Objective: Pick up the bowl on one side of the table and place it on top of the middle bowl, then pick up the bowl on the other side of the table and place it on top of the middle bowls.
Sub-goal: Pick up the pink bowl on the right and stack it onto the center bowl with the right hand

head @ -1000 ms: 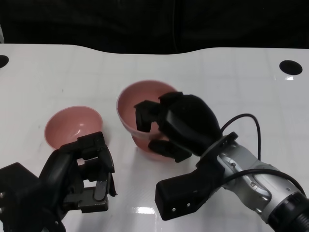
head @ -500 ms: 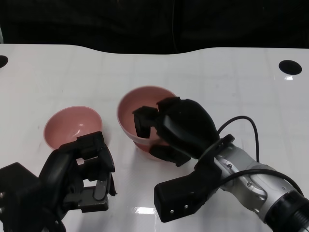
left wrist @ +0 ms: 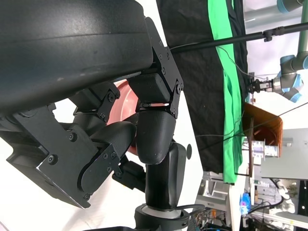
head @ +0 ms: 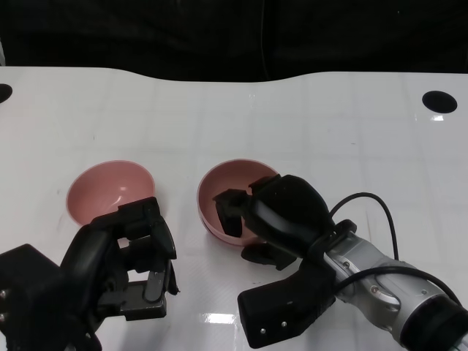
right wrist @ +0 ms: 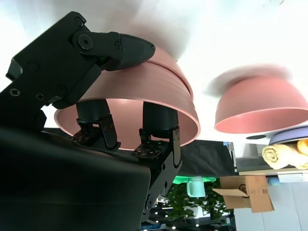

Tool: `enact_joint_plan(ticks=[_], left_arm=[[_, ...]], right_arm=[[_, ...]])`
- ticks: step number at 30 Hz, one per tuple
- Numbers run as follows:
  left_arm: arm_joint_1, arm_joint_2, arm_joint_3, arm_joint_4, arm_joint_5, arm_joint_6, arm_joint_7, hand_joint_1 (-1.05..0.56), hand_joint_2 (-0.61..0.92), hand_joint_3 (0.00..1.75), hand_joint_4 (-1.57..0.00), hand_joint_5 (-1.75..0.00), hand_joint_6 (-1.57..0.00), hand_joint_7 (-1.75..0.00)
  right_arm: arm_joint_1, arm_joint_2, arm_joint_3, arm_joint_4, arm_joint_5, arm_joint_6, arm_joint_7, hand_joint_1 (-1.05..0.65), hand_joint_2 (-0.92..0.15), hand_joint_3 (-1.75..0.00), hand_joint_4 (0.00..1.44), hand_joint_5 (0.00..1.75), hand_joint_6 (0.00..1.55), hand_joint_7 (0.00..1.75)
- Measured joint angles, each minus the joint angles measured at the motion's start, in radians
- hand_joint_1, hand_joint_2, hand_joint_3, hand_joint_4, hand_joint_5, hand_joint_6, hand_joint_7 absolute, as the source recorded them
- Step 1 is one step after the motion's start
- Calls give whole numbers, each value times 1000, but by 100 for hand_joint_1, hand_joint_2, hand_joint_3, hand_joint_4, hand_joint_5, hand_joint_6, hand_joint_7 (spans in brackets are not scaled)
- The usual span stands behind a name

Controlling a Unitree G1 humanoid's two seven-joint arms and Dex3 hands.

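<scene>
The right hand [head: 274,219] grips the nested bowl [head: 232,199], first stacking seemingly done; next, release it, then the empty, half-curled left hand [head: 135,256] takes bowl 2 [head: 108,190].

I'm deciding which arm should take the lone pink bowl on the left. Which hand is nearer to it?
Left. The left hand sits just before the lone bowl; the right hand grips the stacked bowls beside it.

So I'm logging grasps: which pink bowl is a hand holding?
The right-side bowl: the right hand grips its rim, fingers inside. The left bowl sits untouched beyond the left hand.
</scene>
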Motion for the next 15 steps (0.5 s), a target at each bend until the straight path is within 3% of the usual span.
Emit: enact_joint_plan(ticks=[1,3,6,14,15], left_arm=[[0,0,0,0,0,0,0,-7,34,155,-91,-175,-89,-157],[0,0,0,0,-1,0,0,-7,34,155,-92,-175,-89,-157],[0,0,0,0,-1,0,0,-7,34,155,-92,-175,-89,-158],[0,0,0,0,-2,1,0,-7,33,156,-93,-175,-89,-159],[0,0,0,0,-2,1,0,-7,33,156,-93,-175,-89,-159]], right_arm=[[-1,1,1,0,1,16,24,-40,-84,-34,71,77,68,63],[-4,3,3,-1,2,60,90,-50,-90,-25,60,39,68,20],[-5,3,8,-10,2,105,144,-57,-92,-25,54,28,64,7],[-4,2,13,-54,2,150,206,-66,-92,-35,42,20,52,1],[-4,1,13,-60,2,154,210,-69,-92,-36,35,16,43,0]])
